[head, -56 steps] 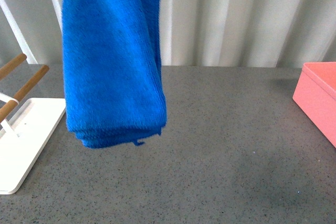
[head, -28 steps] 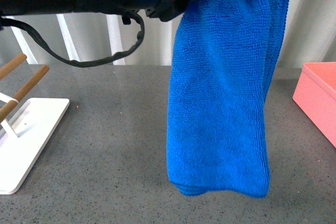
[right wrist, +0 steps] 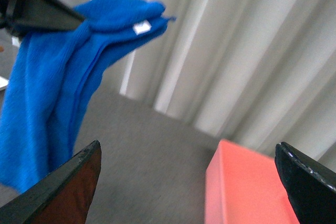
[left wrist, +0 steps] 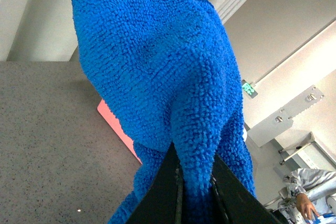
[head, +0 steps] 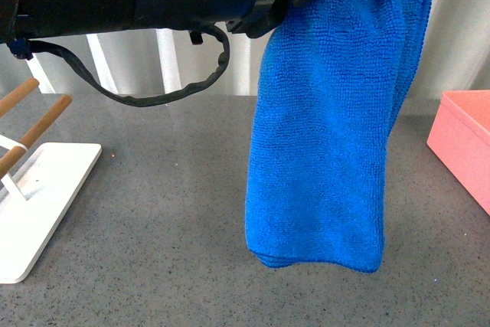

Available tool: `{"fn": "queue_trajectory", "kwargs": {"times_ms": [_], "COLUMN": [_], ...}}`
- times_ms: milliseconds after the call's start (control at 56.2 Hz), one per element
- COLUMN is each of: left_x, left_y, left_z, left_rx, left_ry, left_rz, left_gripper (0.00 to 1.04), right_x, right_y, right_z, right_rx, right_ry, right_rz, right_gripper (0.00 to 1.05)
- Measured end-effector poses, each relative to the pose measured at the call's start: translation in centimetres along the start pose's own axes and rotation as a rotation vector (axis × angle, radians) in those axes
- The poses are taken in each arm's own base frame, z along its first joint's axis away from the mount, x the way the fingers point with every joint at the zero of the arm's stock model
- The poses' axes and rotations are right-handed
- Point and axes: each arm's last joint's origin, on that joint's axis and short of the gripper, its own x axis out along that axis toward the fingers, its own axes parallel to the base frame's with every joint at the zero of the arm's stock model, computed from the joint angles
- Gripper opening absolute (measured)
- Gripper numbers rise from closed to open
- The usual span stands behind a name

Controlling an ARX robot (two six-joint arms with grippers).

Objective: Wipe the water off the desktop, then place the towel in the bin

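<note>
Desktop: speckled dark grey stone-like surface [head: 153, 212].
Towel: fluffy royal-blue microfibre cloth [head: 321, 151], hanging folded over the desktop's middle.
Bin: salmon-pink rectangular box [head: 459, 143], at the right edge.
Left gripper [left wrist: 193, 160]: jaws pinching the towel's top.
Right gripper [right wrist: 186, 148]: jaws wide, empty.
Tag: small white tag [right wrist: 140, 27] on the towel, writing unreadable.

bin [head: 465, 142] cut off, towel [head: 321, 135] top cropped
</note>
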Motion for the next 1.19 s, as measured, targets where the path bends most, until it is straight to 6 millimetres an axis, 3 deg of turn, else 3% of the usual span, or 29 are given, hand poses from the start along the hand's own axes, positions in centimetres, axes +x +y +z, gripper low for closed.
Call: {"fn": "queue_trajectory", "kwargs": {"times_ms": [107, 196, 267, 445, 587, 765, 1193], "left_x": [-0.2, -0.2, -0.2, -0.1, -0.1, -0.1, -0.1], "left_y": [-0.4, -0.4, -0.5, -0.7, -0.9, -1.0, -1.6], "left_z": [0.4, 0.4, 0.5, 1.0, 1.3, 1.4, 2.2], "left_rx": [0.006, -0.002, -0.008, -0.019, -0.042, -0.072, -0.081], "left_ry": [-0.011, -0.012, -0.016, -0.034, -0.041, -0.043, -0.059], "left_rz": [-0.007, -0.005, 0.002, 0.001, -0.001, -0.001, -0.015], "left_gripper": [0.05, 0.05, 0.05, 0.05, 0.05, 0.05, 0.05], "right_x": [3.6, 6.6, 7.9, 8.7, 9.8, 11.3, 15.1], "right_y": [-1.8, -1.8, -1.0, 0.7, 1.3, 1.6, 1.2], "right_z": [1.1, -0.5, -1.6, -1.7, -2.5, -4.4, -5.8], "right_rx": [0.007, 0.167, 0.288, 0.405, 0.444, 0.475, 0.471], "right_ry": [-0.040, 0.050, 0.062, 0.019, 0.022, 0.080, 0.110], "right_rz": [0.117, 0.302, 0.439, 0.566, 0.568, 0.556, 0.584], "right_gripper": [0.98, 0.98, 0.98, 0.98, 0.98, 0.98, 0.98]}}
